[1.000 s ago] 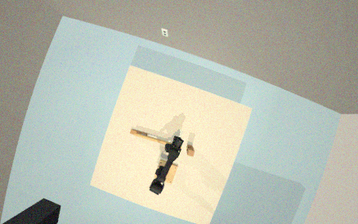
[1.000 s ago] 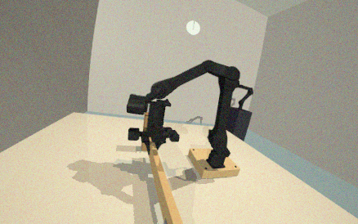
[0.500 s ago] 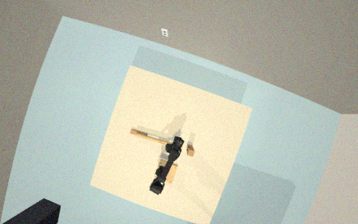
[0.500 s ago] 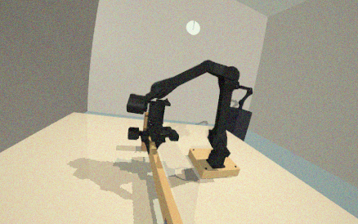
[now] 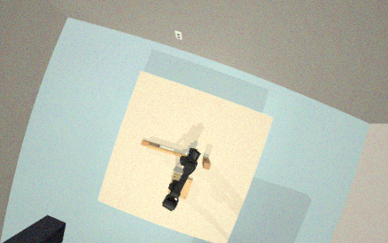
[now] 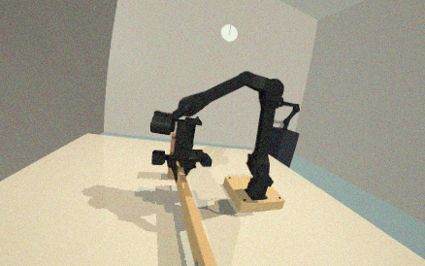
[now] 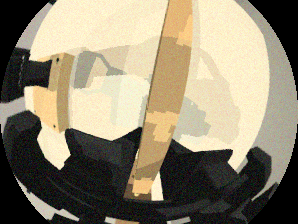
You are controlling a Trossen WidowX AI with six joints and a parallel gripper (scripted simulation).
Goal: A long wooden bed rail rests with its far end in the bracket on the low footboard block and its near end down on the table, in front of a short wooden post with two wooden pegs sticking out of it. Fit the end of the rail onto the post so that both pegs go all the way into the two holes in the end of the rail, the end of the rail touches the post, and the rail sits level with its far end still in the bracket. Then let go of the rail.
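The long rail [image 5: 175, 152] [image 6: 192, 218] [image 7: 172, 75] runs from the footboard block [image 5: 144, 143] to my gripper [image 5: 188, 157] [image 6: 181, 170] [image 7: 149, 131]. My gripper is shut on the rail close to its near end, pointing down. The rail's shadow lies apart from it, so the near part is off the table. The post [image 5: 206, 163] [image 6: 173, 141] stands just beyond the gripper, with a gap between gripper and post in the top view. The rail's near end is hidden there under the gripper. Pegs, holes and the bracket's seating are too small or hidden to tell.
The arm's wooden base plate [image 5: 187, 188] [image 6: 239, 186] [image 7: 62, 95] stands on the table [image 5: 134, 186] [image 6: 64, 194], to one side of the rail. The arm reaches over from it. Shadows of arm and rail fall on the table top.
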